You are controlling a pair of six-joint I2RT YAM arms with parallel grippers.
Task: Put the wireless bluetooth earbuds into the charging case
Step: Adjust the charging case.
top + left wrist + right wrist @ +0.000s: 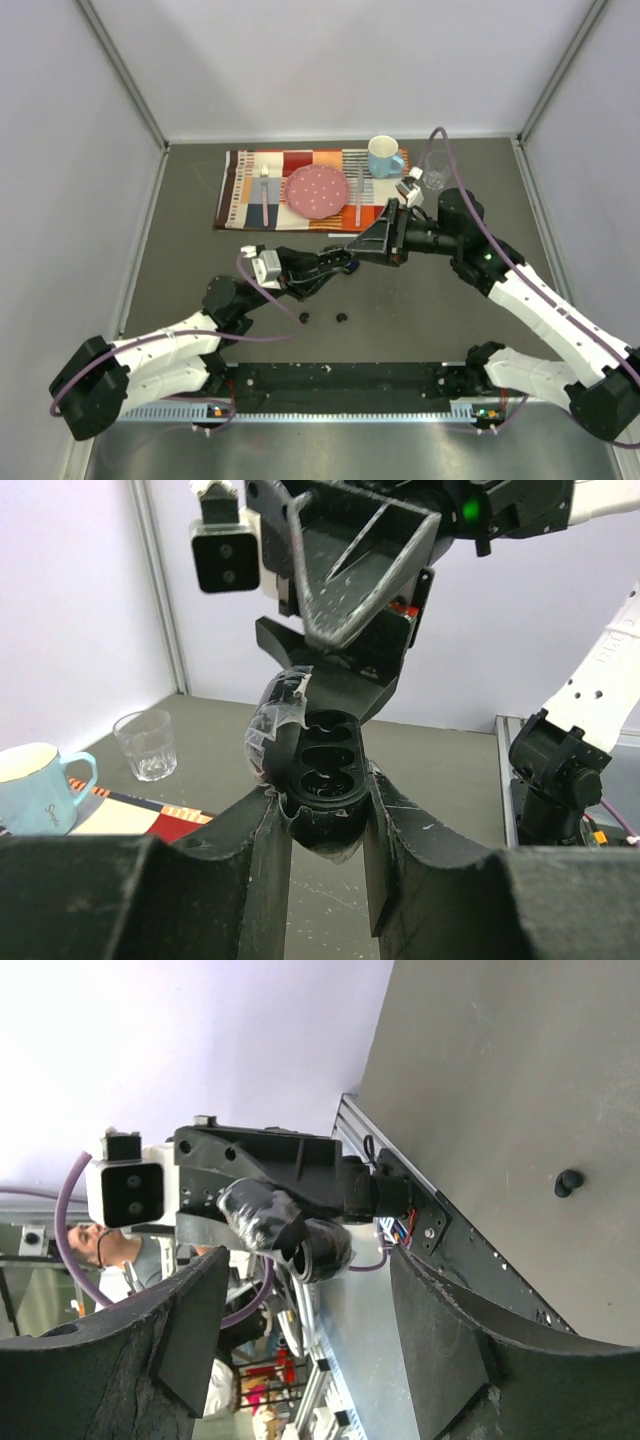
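Note:
The black charging case point(325, 770) hangs above the table with its lid tipped back, and my left gripper point(325, 815) is shut on its lower end. Two wells show in it, both empty. In the top view the case point(345, 264) sits at the tip of the left gripper point(335, 263). My right gripper point(364, 247) points at it from the right. Its jaws stand open with nothing between them, and the case point(300, 1235) is just beyond the right gripper point(310, 1340). Two tiny black earbuds point(304, 318) point(341, 318) lie on the table below; one earbud point(569, 1182) shows in the right wrist view.
A striped placemat point(240, 190) at the back carries a pink plate point(317, 190) and cutlery. A light blue mug point(383, 156) and a clear glass point(434, 178) stand at its right end. White walls enclose the table on three sides.

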